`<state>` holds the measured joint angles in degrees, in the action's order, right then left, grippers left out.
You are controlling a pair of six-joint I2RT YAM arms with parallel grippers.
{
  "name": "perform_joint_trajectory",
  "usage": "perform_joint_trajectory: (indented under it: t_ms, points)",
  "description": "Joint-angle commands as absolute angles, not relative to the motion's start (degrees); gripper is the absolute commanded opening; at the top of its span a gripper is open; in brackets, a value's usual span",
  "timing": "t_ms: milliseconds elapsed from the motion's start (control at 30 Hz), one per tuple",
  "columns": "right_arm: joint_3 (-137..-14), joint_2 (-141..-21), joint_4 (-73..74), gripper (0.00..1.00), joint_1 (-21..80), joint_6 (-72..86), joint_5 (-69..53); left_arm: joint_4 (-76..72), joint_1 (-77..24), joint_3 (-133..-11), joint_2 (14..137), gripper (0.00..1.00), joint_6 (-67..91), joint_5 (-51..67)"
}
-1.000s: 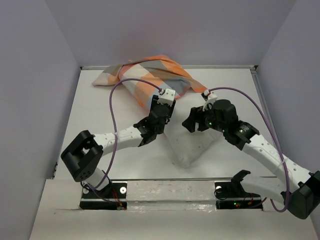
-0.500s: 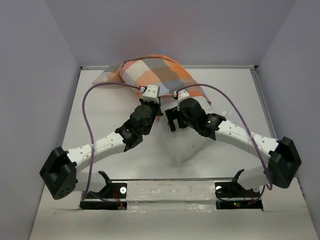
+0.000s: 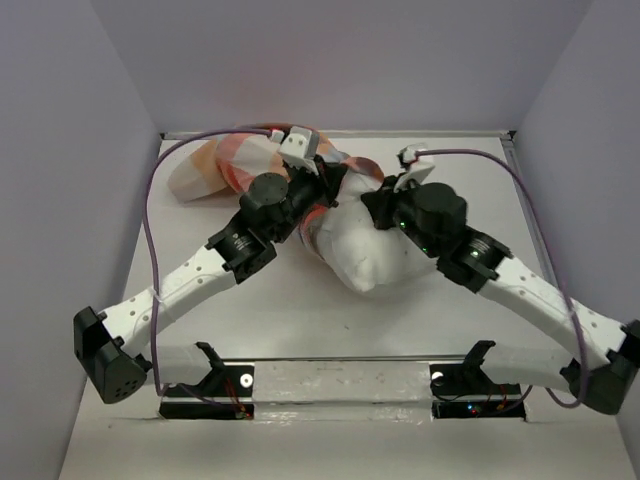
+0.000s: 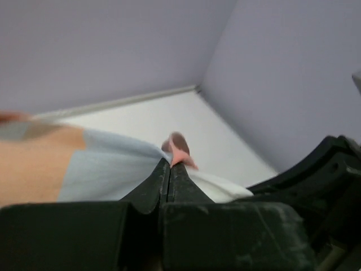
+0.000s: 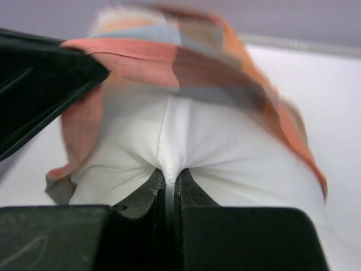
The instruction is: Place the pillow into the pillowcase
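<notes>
The white pillow [image 3: 365, 252] is held up above mid-table, its far end tucked under the mouth of the checked pillowcase [image 3: 222, 165], which is bunched toward the far left. My left gripper [image 3: 326, 186] is shut on a thin edge of the pillowcase [image 4: 107, 166]; the orange hem pokes out above the left gripper [image 4: 170, 165]. My right gripper [image 3: 376, 196] is shut on a pinched fold of the pillow [image 5: 237, 152]. In the right wrist view the right gripper [image 5: 169, 176] holds that fold below the orange pillowcase [image 5: 186, 53], which arches over the pillow. The two grippers sit close together.
The white table [image 3: 250, 310] is boxed in by grey walls on the left, right and far sides, with a raised rail [image 3: 450, 133] along the far edge. Purple cables [image 3: 150, 215] loop from both wrists. The left arm's black finger [image 5: 39, 84] crowds the right wrist view.
Both arms have risen. The right gripper has shut on the pillow. The pillowcase has been pulled left, over the pillow's far end.
</notes>
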<state>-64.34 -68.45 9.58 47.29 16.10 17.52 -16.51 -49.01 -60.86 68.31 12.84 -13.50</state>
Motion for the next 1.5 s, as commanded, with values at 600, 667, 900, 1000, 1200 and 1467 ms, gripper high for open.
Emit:
perform_joint_trajectory:
  t_ms: [600, 667, 900, 1000, 1200, 1467]
  points:
    - [-68.5, -52.5, -1.1, 0.0, 38.1, 22.1, 41.8, -13.4, -64.2, -77.0, 57.5, 0.0, 23.3, 3.2]
    - [-67.1, -50.1, -1.8, 0.0, 40.5, 22.8, 40.5, -13.5, -64.2, -80.3, 60.5, 0.0, 23.3, 5.3]
    - [-67.0, -71.6, -8.3, 0.0, 43.3, 26.4, 35.4, -10.7, -68.4, -88.5, 68.1, 0.0, 25.0, 9.7]
    - [-66.5, -80.8, -11.7, 0.0, 33.2, 31.7, 18.8, -13.7, -70.8, -76.6, 62.2, 0.0, 26.2, 4.4]
    - [-64.8, -80.7, -16.4, 0.0, 30.9, 28.9, 11.7, -25.9, -70.8, -50.7, 53.4, 0.0, 35.4, 1.6]
    - [-42.8, -80.1, -22.1, 0.0, 43.2, 35.8, 12.9, -28.5, -70.5, -34.9, 48.6, 0.56, 39.9, -3.8]
